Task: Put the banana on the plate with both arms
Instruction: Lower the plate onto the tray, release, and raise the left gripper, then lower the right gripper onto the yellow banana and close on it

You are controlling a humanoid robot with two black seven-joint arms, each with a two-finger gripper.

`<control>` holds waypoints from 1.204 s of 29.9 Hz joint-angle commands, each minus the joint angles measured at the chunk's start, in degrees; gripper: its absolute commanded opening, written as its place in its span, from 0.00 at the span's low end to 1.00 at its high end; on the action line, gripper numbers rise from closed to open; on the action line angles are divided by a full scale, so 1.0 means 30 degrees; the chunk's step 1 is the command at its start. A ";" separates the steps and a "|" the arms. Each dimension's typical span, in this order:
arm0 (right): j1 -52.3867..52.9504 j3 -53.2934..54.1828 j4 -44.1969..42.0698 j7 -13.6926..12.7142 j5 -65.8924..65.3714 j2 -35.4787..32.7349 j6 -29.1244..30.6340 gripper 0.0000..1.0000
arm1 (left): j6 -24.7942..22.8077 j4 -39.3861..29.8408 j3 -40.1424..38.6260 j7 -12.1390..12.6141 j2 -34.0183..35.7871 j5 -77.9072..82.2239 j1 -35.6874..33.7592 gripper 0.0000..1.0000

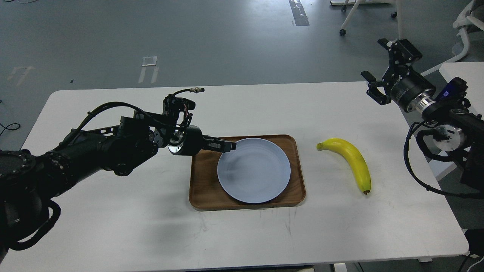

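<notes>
The pale blue plate (254,170) lies on a brown wooden tray (204,185) in the middle of the white table. My left gripper (227,145) reaches in from the left, and its fingers are closed over the plate's upper left rim. The yellow banana (351,160) lies on the bare table to the right of the tray, dark tip towards the front. My right gripper (378,68) is open and empty. It is held up over the table's far right corner, well behind and to the right of the banana.
The white table (113,226) has its front edge close at the bottom and its right edge just past the banana. Chair legs (346,22) and a second white table (459,71) stand beyond the far right.
</notes>
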 commanded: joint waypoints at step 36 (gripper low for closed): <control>0.8799 -1.7127 0.2964 0.0000 -2.3189 0.1749 -0.0163 1.00 | -0.1686 -0.7556 -1.1699 0.1396 0.8908 -2.3233 0.4954 0.98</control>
